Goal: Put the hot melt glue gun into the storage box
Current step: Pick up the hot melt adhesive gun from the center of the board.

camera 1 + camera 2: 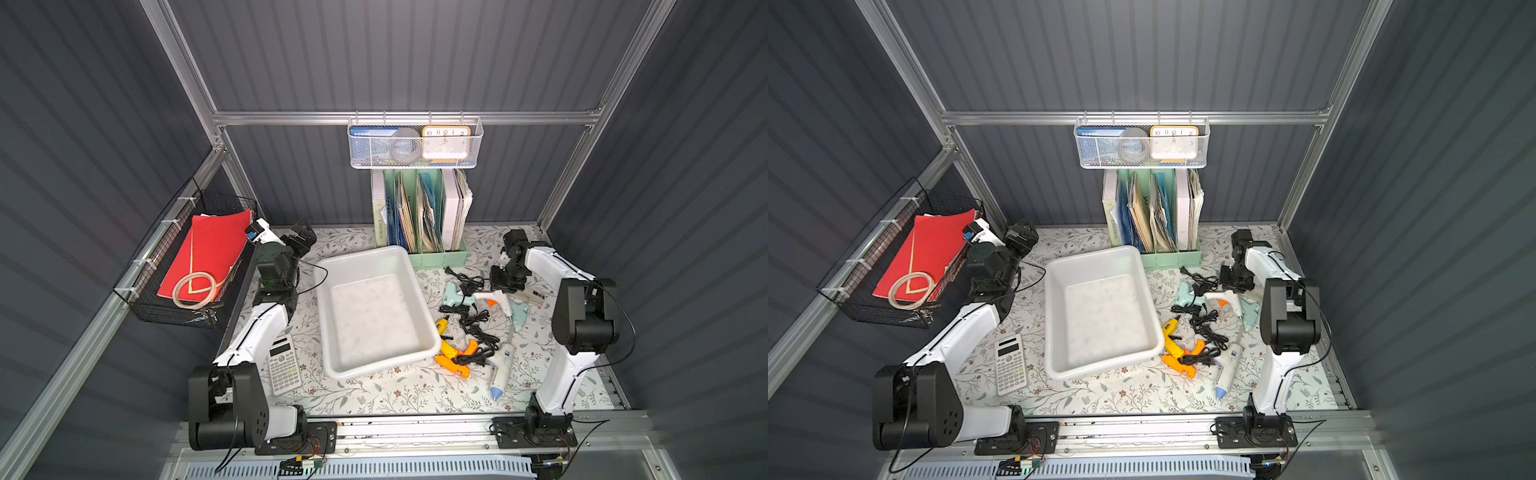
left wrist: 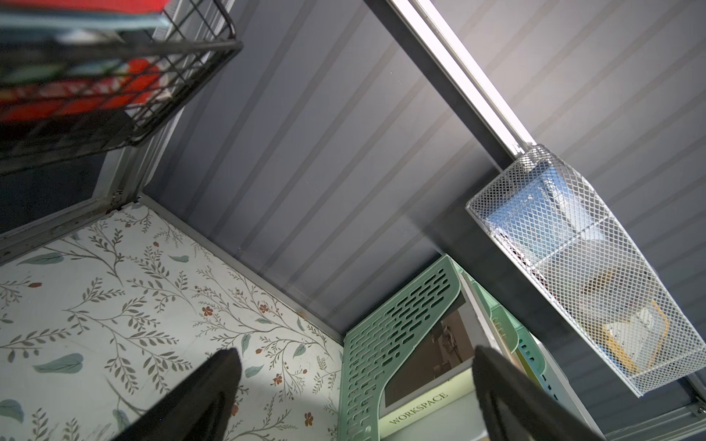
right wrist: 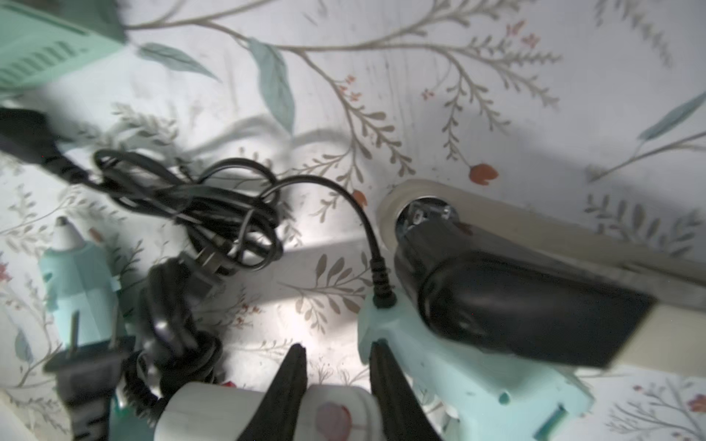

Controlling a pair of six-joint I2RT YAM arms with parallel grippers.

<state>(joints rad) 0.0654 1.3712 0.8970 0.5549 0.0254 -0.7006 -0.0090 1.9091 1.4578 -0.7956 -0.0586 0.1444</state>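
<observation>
The right claw (image 1: 503, 287) is down at the far right of the counter (image 1: 374, 395), among a scatter of glue guns and black cords (image 1: 478, 328). In the right wrist view its fingers (image 3: 290, 393) stand narrow, pinched on either side of the white glue gun (image 3: 336, 412). That view is blurred, but the part held looks like the handle end. In a top view the white glue gun (image 1: 498, 297) lies on the counter, right of the storage box (image 1: 376, 320) and outside it, just beside a mint glue gun (image 1: 519, 309). The storage box sits mid-counter. The left claw (image 1: 305, 237) hangs over the far left corner, near the black wire basket (image 1: 187, 266), its jaws spread wide and gripping nothing
</observation>
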